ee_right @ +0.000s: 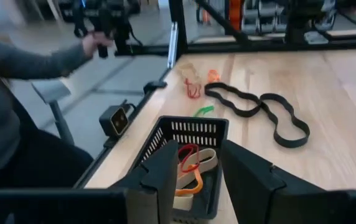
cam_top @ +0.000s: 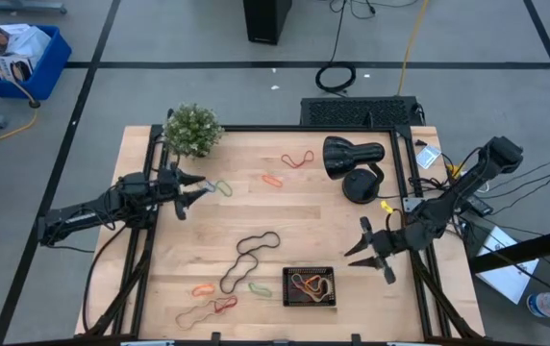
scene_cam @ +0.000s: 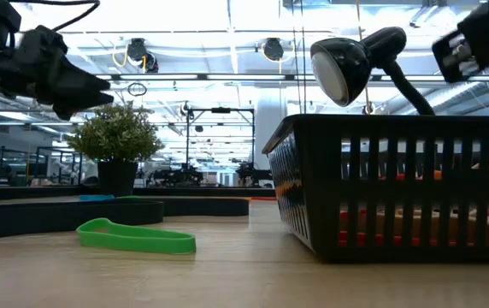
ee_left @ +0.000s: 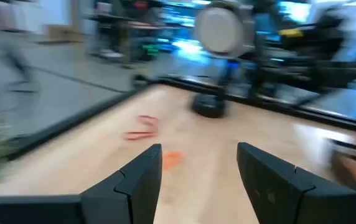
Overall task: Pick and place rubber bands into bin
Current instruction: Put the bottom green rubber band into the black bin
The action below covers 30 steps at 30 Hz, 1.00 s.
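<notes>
The bin (cam_top: 310,286) already had a few bands in it, red, orange and tan. It sat just beside the right gripper (cam_top: 369,252), whose fingers were apart and empty. The left gripper (cam_top: 195,190) was open too, right by a green band (cam_top: 220,188). Many rubber bands (cam_top: 249,261) were left on the table (cam_top: 342,226).

Left claw (cam_top: 194,188) raised over counter's far left, fingers (ee_left: 142,180) parted, empty. Right claw (cam_top: 363,249) hangs at near right, fingers (ee_right: 165,177) apart, empty, arm angled inward.
</notes>
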### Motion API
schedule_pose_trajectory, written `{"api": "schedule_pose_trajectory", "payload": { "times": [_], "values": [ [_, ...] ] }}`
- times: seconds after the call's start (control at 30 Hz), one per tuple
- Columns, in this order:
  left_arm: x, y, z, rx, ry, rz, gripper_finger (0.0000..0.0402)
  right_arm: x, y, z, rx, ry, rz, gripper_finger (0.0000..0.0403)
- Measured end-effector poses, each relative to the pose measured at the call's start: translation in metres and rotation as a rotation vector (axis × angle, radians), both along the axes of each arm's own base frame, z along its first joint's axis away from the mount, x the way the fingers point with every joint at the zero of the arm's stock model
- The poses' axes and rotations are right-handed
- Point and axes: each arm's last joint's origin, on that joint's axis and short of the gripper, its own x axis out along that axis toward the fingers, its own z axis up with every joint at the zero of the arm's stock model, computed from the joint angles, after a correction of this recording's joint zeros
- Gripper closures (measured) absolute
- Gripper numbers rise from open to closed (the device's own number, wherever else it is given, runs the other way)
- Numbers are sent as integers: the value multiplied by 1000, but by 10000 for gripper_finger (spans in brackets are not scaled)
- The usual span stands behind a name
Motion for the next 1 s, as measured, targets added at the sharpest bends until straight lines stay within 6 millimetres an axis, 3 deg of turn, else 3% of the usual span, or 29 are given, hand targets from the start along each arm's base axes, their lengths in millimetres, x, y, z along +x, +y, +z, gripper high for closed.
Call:
{"api": "schedule_pose_trajectory", "payload": {
  "times": [0.23, 0.37, 0.5, 0.73, 0.87, 1.0],
  "values": [
    [1, -10, 19, -8, -191, -241, 186, -16, -14, -31, 54, -87, -3, 282],
    [4, -15, 30, 114, -282, -270, 186, -17, -16, -28, 99, -143, -39, 286],
    [16, -21, 29, 132, -190, -288, 186, -16, -18, -30, 66, -136, -117, 285],
    [60, -43, 54, 245, 23, -369, 186, -16, -19, -29, 49, -144, -137, 284],
    [95, -67, 72, 378, 149, -448, 186, -16, -19, -30, 43, -138, -136, 286],
    [131, -93, 76, 468, 326, -426, 186, -16, -20, -36, 0, -95, -134, 284]
  ]
}}
